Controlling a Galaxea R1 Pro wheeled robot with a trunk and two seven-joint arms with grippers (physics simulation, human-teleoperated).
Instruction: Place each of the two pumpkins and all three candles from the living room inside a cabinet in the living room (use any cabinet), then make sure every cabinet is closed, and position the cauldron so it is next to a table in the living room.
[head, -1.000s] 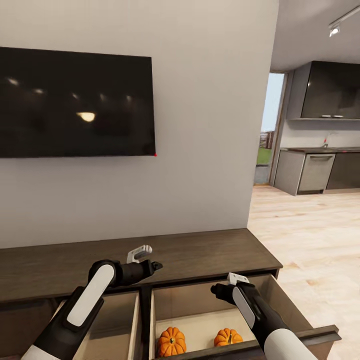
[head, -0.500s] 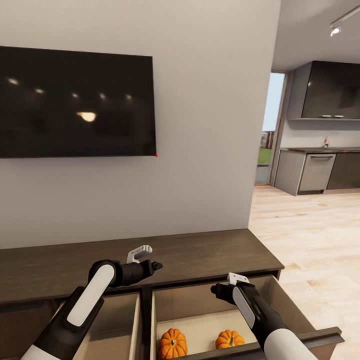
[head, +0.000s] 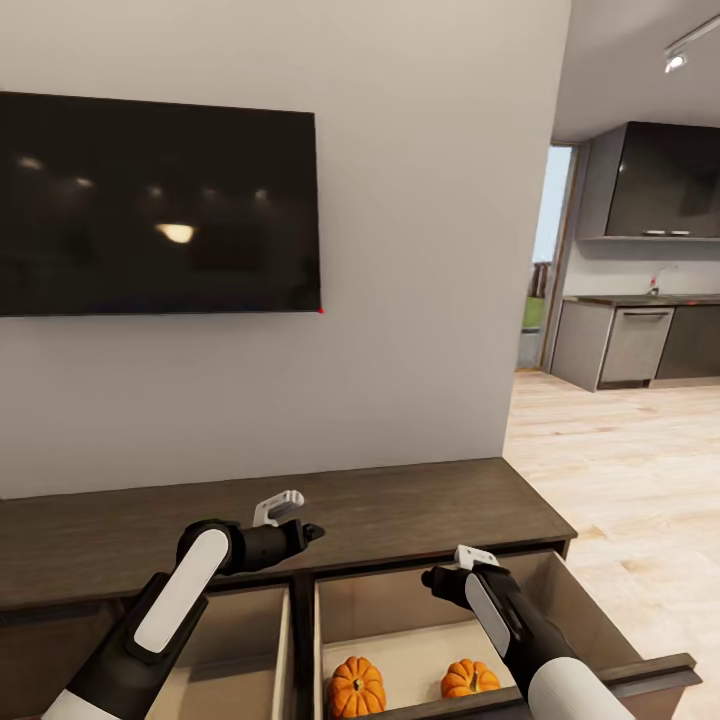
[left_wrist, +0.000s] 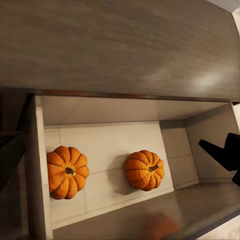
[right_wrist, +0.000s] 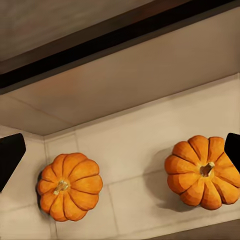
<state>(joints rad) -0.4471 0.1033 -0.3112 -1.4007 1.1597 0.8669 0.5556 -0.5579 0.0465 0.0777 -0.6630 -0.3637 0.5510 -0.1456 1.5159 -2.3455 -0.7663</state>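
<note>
Pumpkins, two, both lay on the pale floor of the cabinet's (head: 400, 520) open right-hand drawer: left pumpkin (head: 357, 687) and right pumpkin (head: 470, 679), well apart, stems up, the left one touching the drawer's left wall.

Change over the last second: the whole head picture slid a little to the right, TV edge, wall corner and drawer alike, while both arms kept their places in frame. I read that as my base or head shifting left, not the things moving. Meaning for the task, as I judged it: pumpkin part done; candles not yet stowed; both drawers needing to be shut afterwards.

Left to right:
- TV (head: 150, 205), dark, on the wall above the unit.
- Left pincer (head: 312, 531), hovering over the unit's top, holding nothing that I could see; jaw spread I could not tell.
- Left drawer (head: 272, 650), open.
- Right pincer (head: 432, 578), above the right drawer; in its wrist view the dark fingertips stood wide either side of the pumpkins, empty.
- Kitchen (head: 640, 330), far right, beyond pale wood floor (head: 640, 500).

Obstruction: the right drawer's front, pulled out towards me.
</note>
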